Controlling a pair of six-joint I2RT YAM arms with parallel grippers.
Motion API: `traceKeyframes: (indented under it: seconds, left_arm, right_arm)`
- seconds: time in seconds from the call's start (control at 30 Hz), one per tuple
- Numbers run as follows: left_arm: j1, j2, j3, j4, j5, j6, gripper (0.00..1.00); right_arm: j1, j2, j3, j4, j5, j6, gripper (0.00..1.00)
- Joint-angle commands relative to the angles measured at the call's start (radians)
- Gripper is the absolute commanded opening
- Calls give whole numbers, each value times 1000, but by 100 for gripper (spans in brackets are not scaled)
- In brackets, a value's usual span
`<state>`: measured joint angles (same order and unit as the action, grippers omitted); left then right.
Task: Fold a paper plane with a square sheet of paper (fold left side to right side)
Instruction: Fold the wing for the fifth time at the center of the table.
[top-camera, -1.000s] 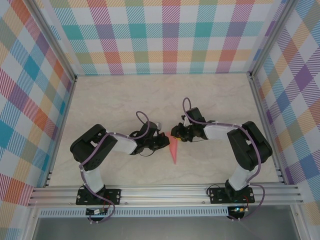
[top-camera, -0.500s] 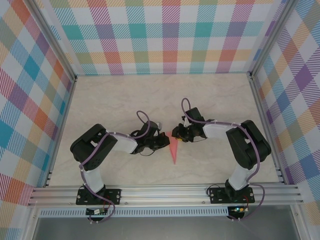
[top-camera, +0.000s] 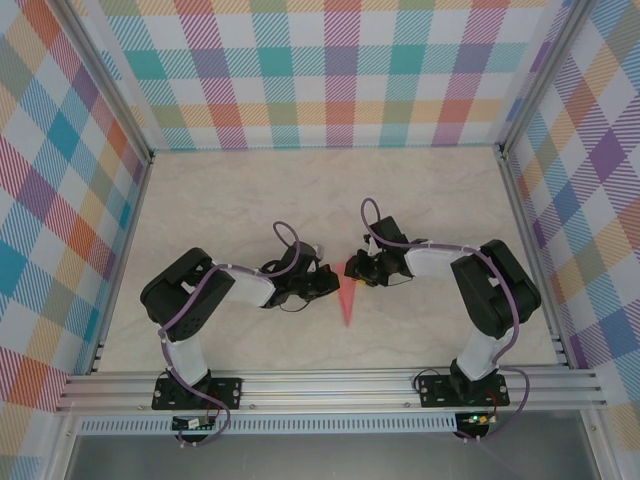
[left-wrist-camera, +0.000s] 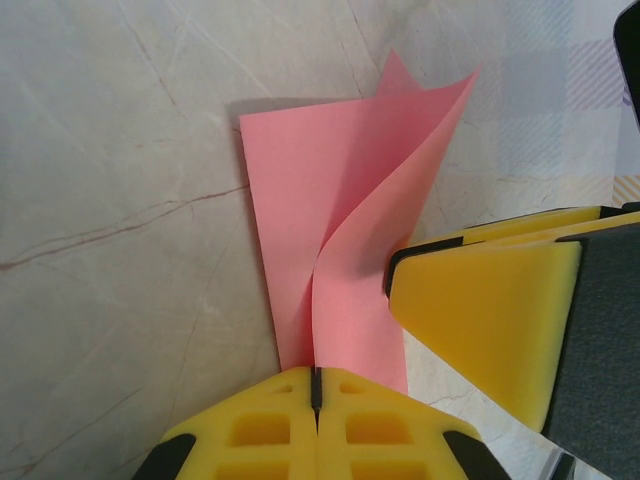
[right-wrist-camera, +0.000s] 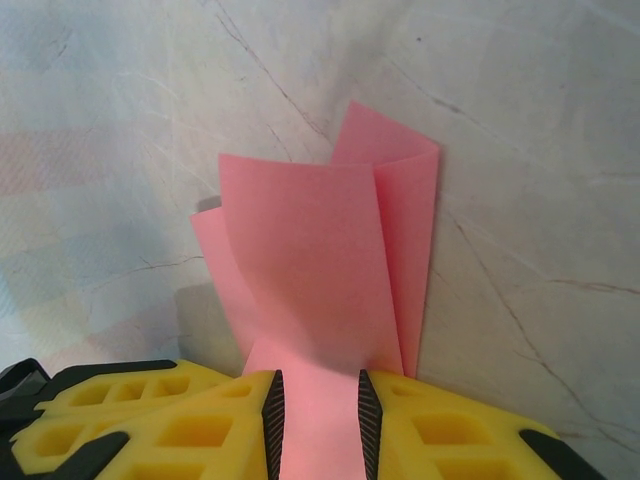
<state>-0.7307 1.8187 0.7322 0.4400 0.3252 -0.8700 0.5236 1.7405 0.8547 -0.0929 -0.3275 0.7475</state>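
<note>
The salmon-pink sheet of paper (top-camera: 347, 303) lies on the marble table, folded into a slim paper plane shape whose point faces the near edge. My left gripper (top-camera: 328, 284) meets it from the left. In the left wrist view this gripper (left-wrist-camera: 316, 385) is shut on the raised centre crease of the paper (left-wrist-camera: 340, 200), and a loose flap curls up to the right. My right gripper (top-camera: 357, 270) sits at the paper's far end. Its fingers (right-wrist-camera: 430, 430) stand a little apart, with a pink flap (right-wrist-camera: 310, 260) running through the gap at the right gripper (right-wrist-camera: 318, 415).
Aluminium rails (top-camera: 330, 385) line the table's near edge. Checked walls (top-camera: 340, 70) close in the back and both sides. One yellow finger of the right gripper (left-wrist-camera: 480, 320) hangs close beside the left gripper's tips, over the paper's right edge.
The right gripper has come down slightly. The left gripper has held still.
</note>
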Motion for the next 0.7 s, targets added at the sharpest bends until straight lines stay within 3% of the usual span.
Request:
traceKeyframes:
  seconds: [0.0,0.37,0.5,0.67]
  left_arm:
    - [11,8,11,-26,-23,27,5]
    - [15,-205,-43,-139,-55,76,30]
    - [2,-290,-80,-146,-14,97,33]
    - [-82,-334,-79,-142,37,113,33]
  right_arm:
    - [1,30,-25,-58,34,-11,29]
    - [2,48,-25,-106,70,-23,29]
    - [1,54,-23,-98,67,-19,29]
    - [1,53,-23,-96,65,-18,29]
